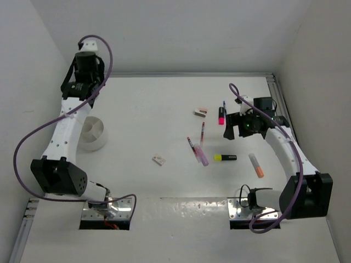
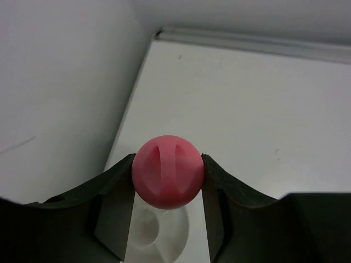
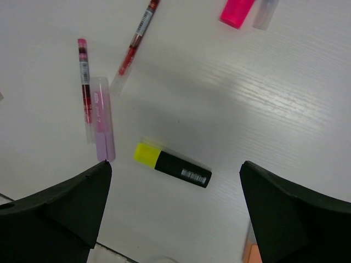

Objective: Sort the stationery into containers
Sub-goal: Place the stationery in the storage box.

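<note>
Pink stationery piece (image 2: 168, 171), seen end-on as a rounded, grooved cap, is clamped between the fingers of the left gripper (image 2: 168, 170) above the round pale dish (image 1: 88, 145), which sits near the left edge of the table (image 1: 153, 109) with bare surface toward the far-left corner. The right gripper (image 3: 175, 167) hangs with jaws spread wide over the yellow-black highlighter (image 3: 173, 166). Two pink pens (image 3: 101, 131), a red pen (image 3: 134, 44) and a pink-red highlighter (image 3: 237, 11) lie loosely spaced on the right half, away from the right edge.
</note>
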Controlling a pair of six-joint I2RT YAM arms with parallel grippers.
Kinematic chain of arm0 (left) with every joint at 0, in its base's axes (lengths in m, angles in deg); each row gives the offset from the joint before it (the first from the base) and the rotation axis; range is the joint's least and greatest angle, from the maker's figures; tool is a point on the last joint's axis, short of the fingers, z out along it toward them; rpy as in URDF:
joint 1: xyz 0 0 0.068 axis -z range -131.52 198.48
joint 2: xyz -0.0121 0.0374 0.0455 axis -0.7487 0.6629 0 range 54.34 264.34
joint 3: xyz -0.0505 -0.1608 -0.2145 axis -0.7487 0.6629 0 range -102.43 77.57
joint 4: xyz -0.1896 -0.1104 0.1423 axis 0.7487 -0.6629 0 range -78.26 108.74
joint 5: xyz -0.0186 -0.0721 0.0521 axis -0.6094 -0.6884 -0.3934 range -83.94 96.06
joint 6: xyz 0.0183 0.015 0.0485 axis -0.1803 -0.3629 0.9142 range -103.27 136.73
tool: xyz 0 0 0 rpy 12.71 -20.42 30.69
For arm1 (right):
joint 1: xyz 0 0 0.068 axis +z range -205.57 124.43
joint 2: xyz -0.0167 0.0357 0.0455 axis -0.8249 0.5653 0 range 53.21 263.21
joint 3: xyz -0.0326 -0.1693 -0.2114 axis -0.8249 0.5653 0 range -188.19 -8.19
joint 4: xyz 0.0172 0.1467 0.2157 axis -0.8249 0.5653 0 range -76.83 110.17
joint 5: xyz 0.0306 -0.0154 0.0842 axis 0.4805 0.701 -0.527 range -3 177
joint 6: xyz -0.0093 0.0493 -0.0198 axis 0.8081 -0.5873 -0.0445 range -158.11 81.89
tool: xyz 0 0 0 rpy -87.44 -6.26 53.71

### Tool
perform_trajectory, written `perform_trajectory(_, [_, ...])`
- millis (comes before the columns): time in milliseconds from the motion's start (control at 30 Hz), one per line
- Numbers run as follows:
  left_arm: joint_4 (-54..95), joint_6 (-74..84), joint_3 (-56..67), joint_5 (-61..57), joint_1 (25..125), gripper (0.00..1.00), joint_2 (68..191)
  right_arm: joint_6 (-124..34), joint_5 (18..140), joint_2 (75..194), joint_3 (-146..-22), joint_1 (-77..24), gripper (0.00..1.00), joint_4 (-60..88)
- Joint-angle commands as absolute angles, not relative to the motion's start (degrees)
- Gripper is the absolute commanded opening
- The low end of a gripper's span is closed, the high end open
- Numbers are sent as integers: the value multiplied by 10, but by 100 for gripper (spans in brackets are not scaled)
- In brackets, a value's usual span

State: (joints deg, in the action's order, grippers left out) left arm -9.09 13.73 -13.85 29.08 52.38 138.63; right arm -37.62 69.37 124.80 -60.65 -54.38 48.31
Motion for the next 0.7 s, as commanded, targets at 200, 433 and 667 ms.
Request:
perform_trajectory(200, [-187, 79, -52, 357, 391, 0, 1324, -359, 684, 1278, -672, -515, 98, 481])
perform_trajectory(433, [-155, 51, 0, 288, 336, 0, 1301, -348, 685, 1305, -707, -500, 98, 496])
perform_trajectory(667, [-135, 46, 18, 242, 335, 0, 1293, -341, 692, 1310, -714, -494, 98, 504])
